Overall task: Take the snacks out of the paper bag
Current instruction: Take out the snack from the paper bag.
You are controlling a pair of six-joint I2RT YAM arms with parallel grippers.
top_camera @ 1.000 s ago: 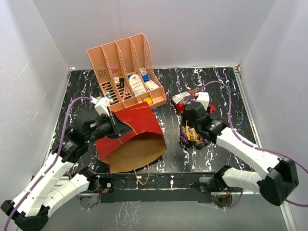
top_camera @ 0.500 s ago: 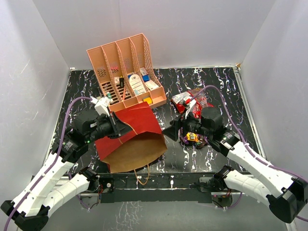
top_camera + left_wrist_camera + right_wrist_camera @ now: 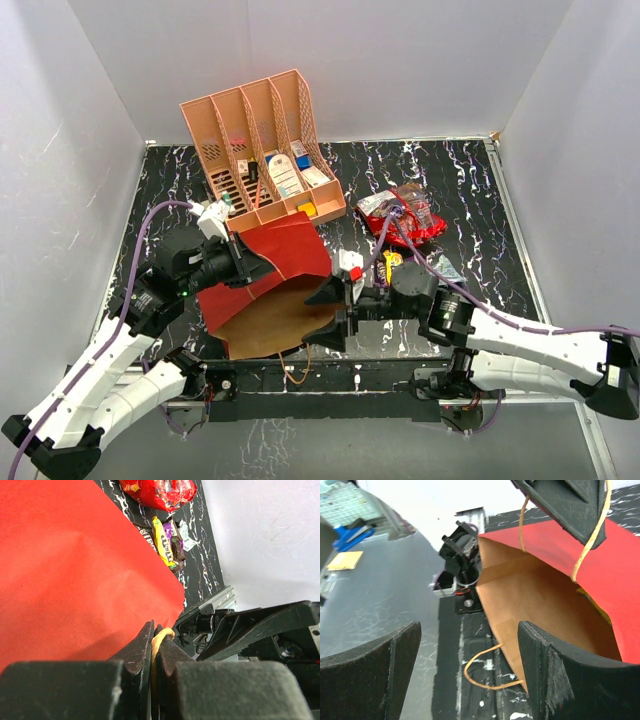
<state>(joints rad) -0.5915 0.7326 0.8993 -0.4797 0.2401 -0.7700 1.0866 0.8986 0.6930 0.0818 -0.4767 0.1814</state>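
Your left gripper [image 3: 154, 630] was pinched shut on the cord handle [image 3: 161, 636], holding up the top side of the paper bag [image 3: 275, 270]. The bag lay on its side at near left of the tabletop [image 3: 480, 190], mouth toward the arm bases. The organizer [image 3: 262, 150] sat just behind it. The red bag [image 3: 405, 212] and candy packs [image 3: 388, 264] lay out to its right. Your right gripper [image 3: 328, 315] was spread wide and empty at the bag mouth. A second earlier it was over the candy packs and narrower. There was bare tabletop at far right.
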